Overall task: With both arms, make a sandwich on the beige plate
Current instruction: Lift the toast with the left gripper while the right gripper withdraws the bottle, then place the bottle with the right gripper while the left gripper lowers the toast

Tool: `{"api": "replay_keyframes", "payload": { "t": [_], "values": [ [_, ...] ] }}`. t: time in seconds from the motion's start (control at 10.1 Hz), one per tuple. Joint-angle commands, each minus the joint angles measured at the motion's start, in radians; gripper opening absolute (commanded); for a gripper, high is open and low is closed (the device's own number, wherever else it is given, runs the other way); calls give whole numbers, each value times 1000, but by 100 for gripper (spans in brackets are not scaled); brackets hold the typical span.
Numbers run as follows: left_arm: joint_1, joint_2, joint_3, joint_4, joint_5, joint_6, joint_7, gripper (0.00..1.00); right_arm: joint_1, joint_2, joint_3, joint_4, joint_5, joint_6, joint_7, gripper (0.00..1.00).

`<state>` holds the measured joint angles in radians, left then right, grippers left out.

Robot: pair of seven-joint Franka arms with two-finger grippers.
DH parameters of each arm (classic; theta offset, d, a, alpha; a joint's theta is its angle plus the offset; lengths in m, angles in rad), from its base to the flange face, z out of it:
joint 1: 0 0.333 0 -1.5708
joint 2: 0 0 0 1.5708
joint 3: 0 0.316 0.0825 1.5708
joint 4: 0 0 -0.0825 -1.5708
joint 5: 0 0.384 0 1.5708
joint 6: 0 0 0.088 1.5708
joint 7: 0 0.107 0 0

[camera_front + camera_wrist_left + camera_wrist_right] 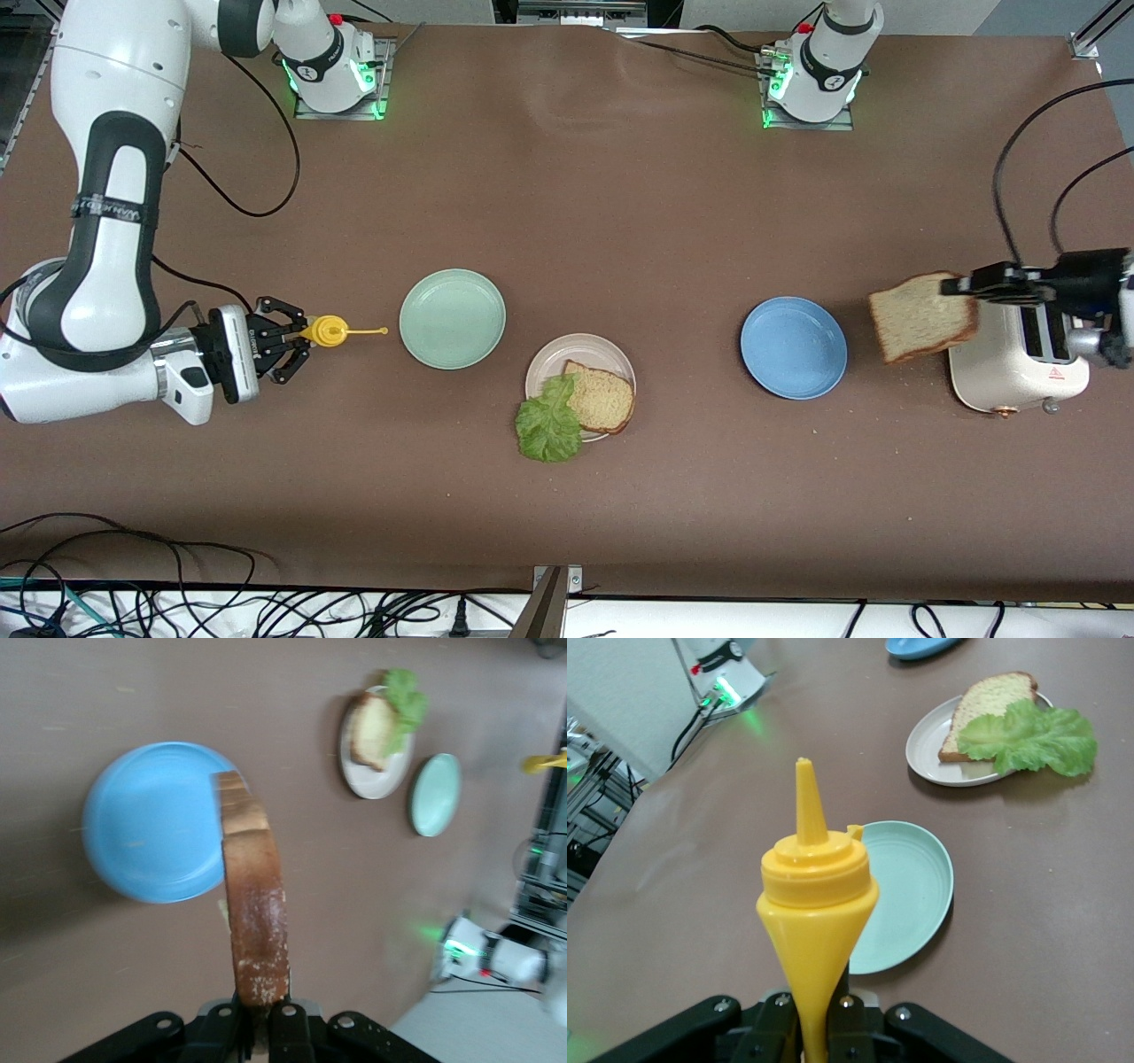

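The beige plate [551,358] sits near the table's middle, bearing one bread slice [602,396] with a lettuce leaf [548,425] lapping over the plate's rim on the side nearer the front camera (no upper slice on it yet). The mint-green plate [452,318] lies just beside it toward the right arm's end; the blue plate [794,347] lies toward the left arm's end, well apart. The left gripper [961,285] is clamped on a second bread slice [921,316], held in the air by its crust edge, over the table between the blue plate and the white toaster [1019,377]. The right gripper [306,335] is closed on a yellow squeeze bottle [332,331], its nozzle pointing up. The toaster's slots are partly hidden by the left gripper.
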<state>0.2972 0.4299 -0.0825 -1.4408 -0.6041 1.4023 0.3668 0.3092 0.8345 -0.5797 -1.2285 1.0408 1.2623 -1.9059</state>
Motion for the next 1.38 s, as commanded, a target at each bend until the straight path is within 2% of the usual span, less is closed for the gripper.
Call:
{"api": "replay_keyframes", "payload": {
  "t": [0.0,0.2,0.49,0.69,0.99,1.18,1.28],
  "values": [
    [-48,70,1,31,-146,-13,3,0,-68,50,23,-12,93,-81,-199,0],
    [-111,110,1,33,-273,-9,4,0,-145,116,69,-12,127,-132,-429,0],
    [-214,115,1,17,-368,144,-8,0,-300,182,248,-12,120,-124,-505,0],
    [-280,130,3,-6,-416,208,-22,0,-317,230,264,-12,127,-132,-537,0],
    [-407,151,1,-73,-517,484,-31,0,-315,235,273,-20,142,-144,-536,0],
    [-453,174,3,-89,-638,553,-23,0,-314,253,303,-29,142,-138,-538,0],
    [-464,171,0,-125,-681,626,-10,0,-315,264,320,-29,142,-130,-536,0]
  ]
}}
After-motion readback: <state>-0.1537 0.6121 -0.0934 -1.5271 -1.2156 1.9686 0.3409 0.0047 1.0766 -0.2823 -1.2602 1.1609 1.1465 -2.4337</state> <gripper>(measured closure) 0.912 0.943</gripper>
